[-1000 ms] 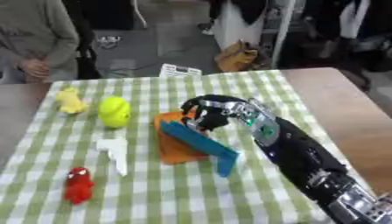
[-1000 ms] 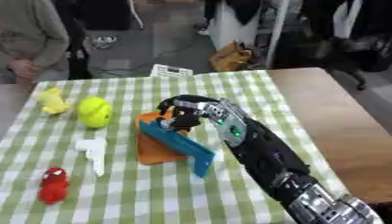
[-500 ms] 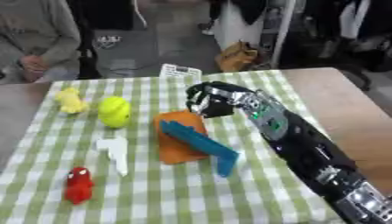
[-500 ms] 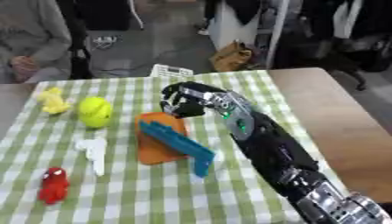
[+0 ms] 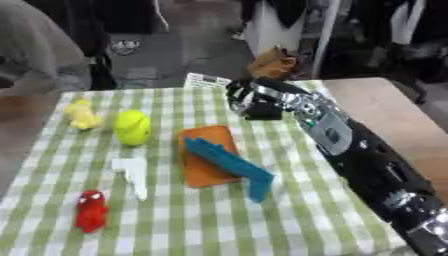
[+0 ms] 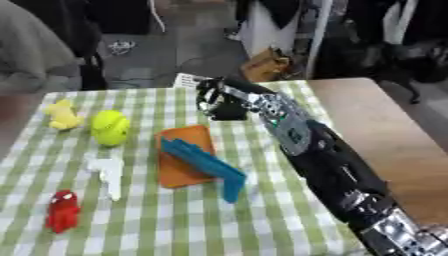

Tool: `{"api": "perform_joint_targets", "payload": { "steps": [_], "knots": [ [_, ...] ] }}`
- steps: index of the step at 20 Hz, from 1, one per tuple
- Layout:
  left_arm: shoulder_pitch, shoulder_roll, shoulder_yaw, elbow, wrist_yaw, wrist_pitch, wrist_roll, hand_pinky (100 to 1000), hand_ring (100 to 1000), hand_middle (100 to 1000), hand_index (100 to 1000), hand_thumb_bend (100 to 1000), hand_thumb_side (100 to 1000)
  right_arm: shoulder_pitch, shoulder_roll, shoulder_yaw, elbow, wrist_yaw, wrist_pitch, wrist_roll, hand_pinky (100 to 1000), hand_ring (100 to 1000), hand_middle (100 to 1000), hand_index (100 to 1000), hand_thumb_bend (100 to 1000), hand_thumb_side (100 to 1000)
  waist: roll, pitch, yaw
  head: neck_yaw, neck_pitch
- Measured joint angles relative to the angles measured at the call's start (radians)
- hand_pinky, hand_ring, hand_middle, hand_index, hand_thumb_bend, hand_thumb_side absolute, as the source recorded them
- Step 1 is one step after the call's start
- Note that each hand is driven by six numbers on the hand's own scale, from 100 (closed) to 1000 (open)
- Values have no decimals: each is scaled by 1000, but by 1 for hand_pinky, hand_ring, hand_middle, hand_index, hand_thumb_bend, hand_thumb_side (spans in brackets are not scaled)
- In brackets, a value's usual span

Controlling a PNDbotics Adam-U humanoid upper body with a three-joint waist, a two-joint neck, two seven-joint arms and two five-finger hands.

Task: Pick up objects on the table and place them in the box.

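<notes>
At the far middle of the checked surface, just beyond the orange box with its blue lid: the right hand, empty, its dark fingers well above the cloth. Lifted clear, not touching. Seemingly pulling away. Best done by raising straight up, keeping the wrist high enough to clear the tilted blue lid, then drawing the empty hand back to the right, away from the orange tray. Worth minding: the lid leans across much of the tray, leaving little bare room.

Further out, on the left of the cloth: a yellow-green ball, a yellow toy, a white piece, a red figure, all well apart from the box.

Left hand nowhere in sight. Left eye view: dark fingers shown more apart from the box's far edge; right eye view: more cloth visible beside the arm.
</notes>
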Motion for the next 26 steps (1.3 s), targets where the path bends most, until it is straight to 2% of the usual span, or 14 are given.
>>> {"api": "perform_joint_targets", "payload": {
  "steps": [7, 11, 16, 21, 26],
  "knots": [
    [4, 0, 5, 0, -1, 0, 5, 539, 687, 734, 845, 184, 857, 58, -57, -10, -119, -57, 39, -79, 488, 692, 734, 918, 100, 677, 0, 0, -10, 15, 0],
    [4, 0, 5, 4, -3, 1, 7, 539, 688, 735, 845, 182, 859, 93, -81, -32, -184, -98, 66, -175, 455, 659, 690, 898, 100, 659, 0, 0, -14, 25, -2],
    [5, 0, 5, 7, -4, 1, 7, 538, 688, 735, 845, 182, 860, 144, -115, -57, -268, -146, 95, -275, 453, 658, 685, 895, 124, 651, 0, 0, -17, 35, -8],
    [5, 0, 5, 13, -4, 1, 7, 538, 690, 737, 845, 180, 861, 191, -145, -79, -332, -173, 112, -304, 449, 657, 680, 894, 243, 616, 0, 0, -20, 43, -10],
    [5, 0, 5, 18, -4, 1, 7, 538, 690, 737, 845, 180, 862, 242, -172, -113, -388, -191, 125, -303, 448, 656, 677, 891, 288, 568, 0, 0, -24, 49, -10]
  ]
}}
